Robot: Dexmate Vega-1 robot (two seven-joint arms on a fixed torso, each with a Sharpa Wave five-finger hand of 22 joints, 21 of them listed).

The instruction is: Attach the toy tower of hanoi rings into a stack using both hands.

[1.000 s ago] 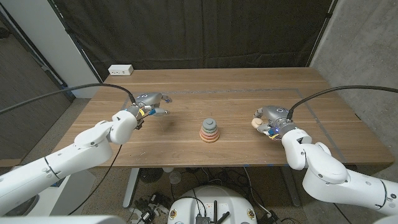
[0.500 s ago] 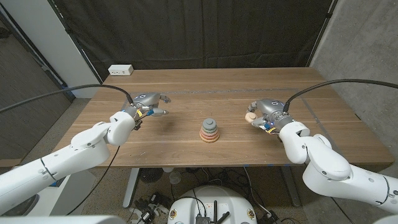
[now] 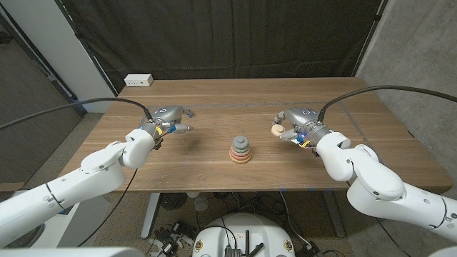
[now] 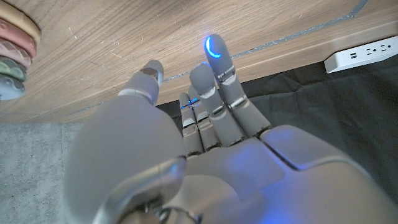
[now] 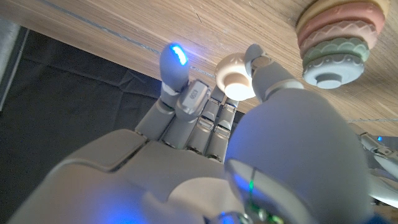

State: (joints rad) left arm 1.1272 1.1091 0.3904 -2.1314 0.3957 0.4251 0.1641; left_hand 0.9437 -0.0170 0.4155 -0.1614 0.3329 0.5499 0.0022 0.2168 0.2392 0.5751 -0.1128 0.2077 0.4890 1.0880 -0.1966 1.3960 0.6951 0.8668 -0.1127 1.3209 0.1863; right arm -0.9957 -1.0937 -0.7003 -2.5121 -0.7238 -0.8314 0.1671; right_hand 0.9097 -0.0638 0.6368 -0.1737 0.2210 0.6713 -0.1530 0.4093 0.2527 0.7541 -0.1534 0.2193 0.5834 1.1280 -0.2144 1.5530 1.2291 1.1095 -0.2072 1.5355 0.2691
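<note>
A small cream ring point(image 3: 276, 130) is pinched between the thumb and fingers of the right hand point(image 3: 294, 126), well above the wooden surface point(image 3: 214, 100); in the right wrist view the ring point(image 5: 236, 78) is seen held at the fingertips, its central hole facing the camera. The partly built stack point(image 3: 240, 149) stands on the surface between the two hands, nearer to the right hand than to the left and apart from both.

The left hand point(image 3: 167, 119) holds nothing; its fingers are extended and loosely apart, as shown in the left wrist view point(image 4: 205, 118), where the edge of the stack point(image 4: 15, 53) appears to one side of the hand.

For the step in hand, judged to be the carrying of the last ring to the stack, the ring should be kept level, brought directly above the grey top point(image 5: 329, 73) of the stack, and lowered only once the hole is centred over it. The pinch should be released gently, so that the stack is not tipped. Steadying of the base by the free left hand would be advisable.

Count: one ring held; one stack, in which roughly four layers are distinguishable (exact number not certain); two robot hands; one white power strip point(image 3: 138, 81) at the far edge of the surface, beyond the left hand.
</note>
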